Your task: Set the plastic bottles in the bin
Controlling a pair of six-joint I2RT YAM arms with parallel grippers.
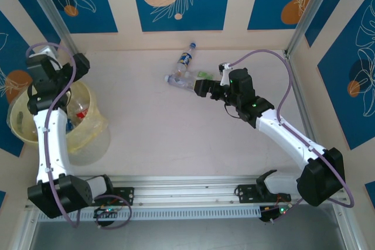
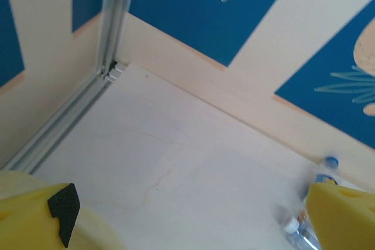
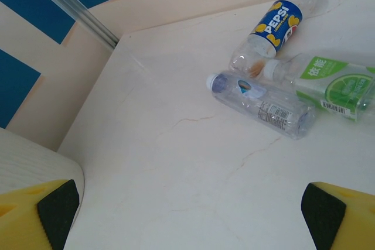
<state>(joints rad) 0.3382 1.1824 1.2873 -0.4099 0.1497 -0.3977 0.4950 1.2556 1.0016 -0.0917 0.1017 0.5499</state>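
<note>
Well right of the large round pale-yellow plastic bin [image 1: 94, 141], I am aiming the released right gripper [image 3: 187, 206] at three small clear plastic bottles [image 3: 261, 105] lying bunched together. Closing there is risking scattering neighbours or pinching two. The left gripper [image 2: 199, 218], also released, is hovering above the bin.

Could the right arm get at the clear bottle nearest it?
Probably yes. The right gripper is open and aimed that way, with bare table up to the clear bottle; the Pepsi bottle and green-labelled bottle lie beyond it.
</note>
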